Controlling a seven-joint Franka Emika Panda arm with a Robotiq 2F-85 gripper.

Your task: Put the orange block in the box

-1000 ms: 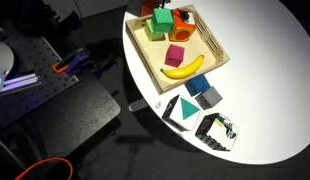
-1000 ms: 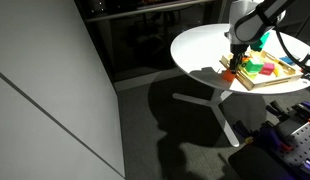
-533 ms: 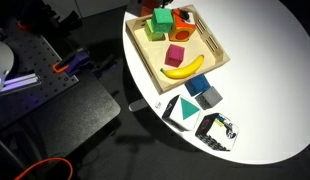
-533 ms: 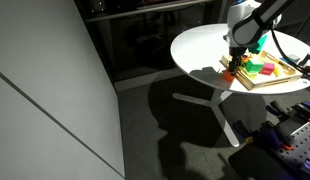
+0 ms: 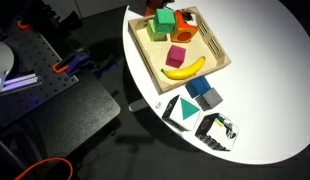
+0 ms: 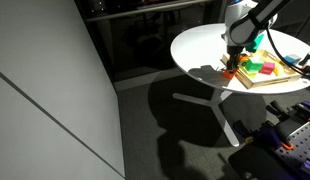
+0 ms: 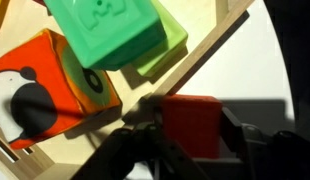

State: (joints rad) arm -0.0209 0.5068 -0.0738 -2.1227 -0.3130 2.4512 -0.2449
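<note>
The orange block [image 7: 190,125] stands on the white table just outside the box's rim [image 7: 200,62], and it shows as a small orange spot [image 6: 228,73] in an exterior view. My gripper [image 7: 192,132] comes down over it, one dark finger pressed on each side, shut on the block. The box [image 5: 143,55] is a shallow light-wood tray, also seen edge-on [image 6: 259,82]. My gripper [image 5: 153,6] sits at the tray's far corner, at the top edge of that view, where it hides the block.
The tray holds a green block [image 5: 163,22], an orange piece [image 5: 185,29], a magenta cube [image 5: 175,55] and a banana [image 5: 183,68]. Blue blocks [image 5: 202,90] and patterned pieces [image 5: 217,130] lie beyond it. The round table's edge [image 5: 135,75] is close.
The jaws have closed in on the orange block. The arm has shifted slightly along the tray's corner.
</note>
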